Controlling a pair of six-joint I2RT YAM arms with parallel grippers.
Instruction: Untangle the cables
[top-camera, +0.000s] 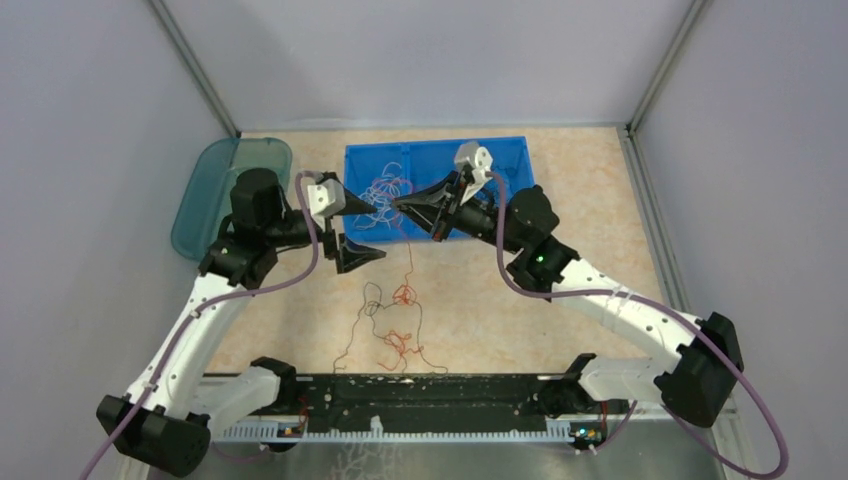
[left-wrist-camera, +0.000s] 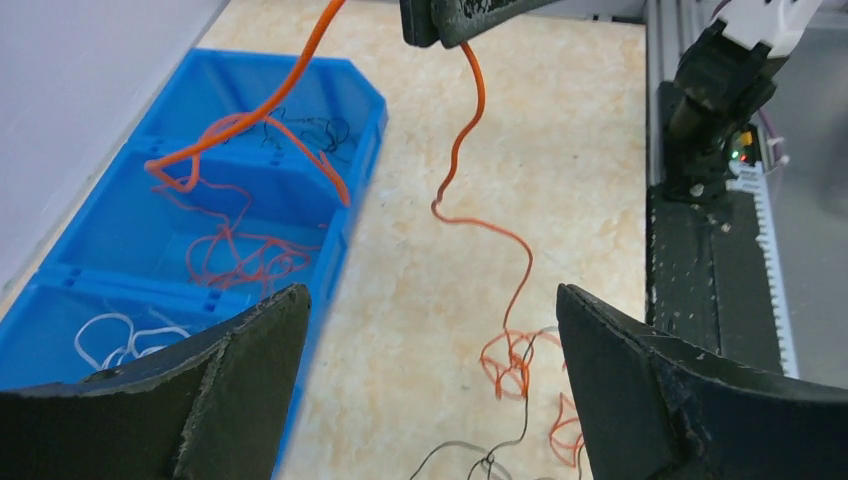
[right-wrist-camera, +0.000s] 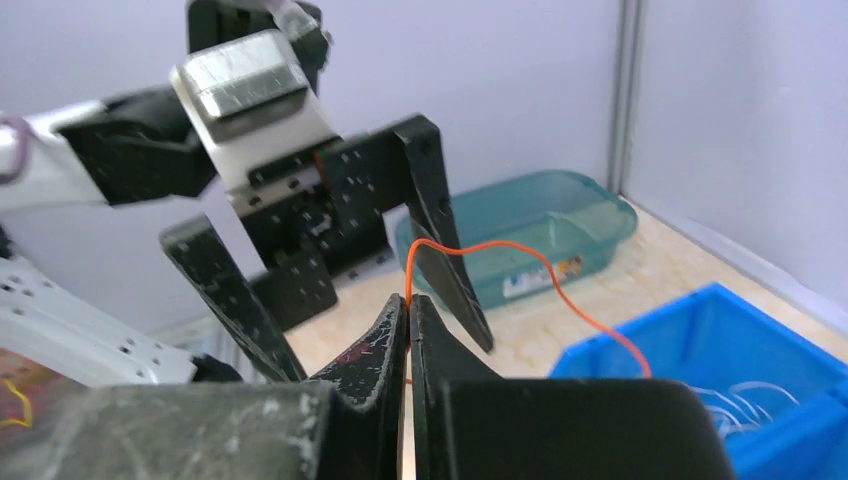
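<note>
Nearest the bases, on the table (top-camera: 590, 250): a loose snarl of cables (top-camera: 395, 325), orange and black, strand count impossible to tell. Above it, right gripper (right-wrist-camera: 408, 305) pinched shut on one orange cable (right-wrist-camera: 480, 245) trailing down to that snarl and back toward the blue bin (top-camera: 510, 150). Left gripper (left-wrist-camera: 430, 300) spread wide, holding nothing. Lift slowly with a firm pinch; close the left lower on the same strand to ease loops apart. Counted: two grippers, one bin of three compartments, one teal tray (top-camera: 215, 175).
</note>
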